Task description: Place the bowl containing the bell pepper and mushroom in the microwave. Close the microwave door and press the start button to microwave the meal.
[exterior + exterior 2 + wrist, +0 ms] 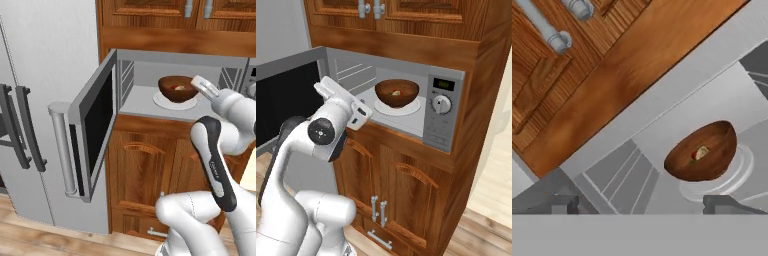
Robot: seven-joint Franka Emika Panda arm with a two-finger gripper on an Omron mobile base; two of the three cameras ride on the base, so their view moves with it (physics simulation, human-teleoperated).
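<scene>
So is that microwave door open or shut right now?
Open. The microwave door is swung out to the left, and the bowl sits on the white plate inside.

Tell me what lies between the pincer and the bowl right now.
Nothing: in the hand view only bare grey microwave floor and the turntable plate rim separate the open pincer from the bowl.

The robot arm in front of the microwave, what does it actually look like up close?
The arm is built of rounded glossy white segments with dark, nearly black bands and caps at its joints; one round dark cap has a small pale dot at its centre. No loose cables show. At its end sits a flat white pincer whose two small dark grey finger tips are blocky and squared off.
</scene>
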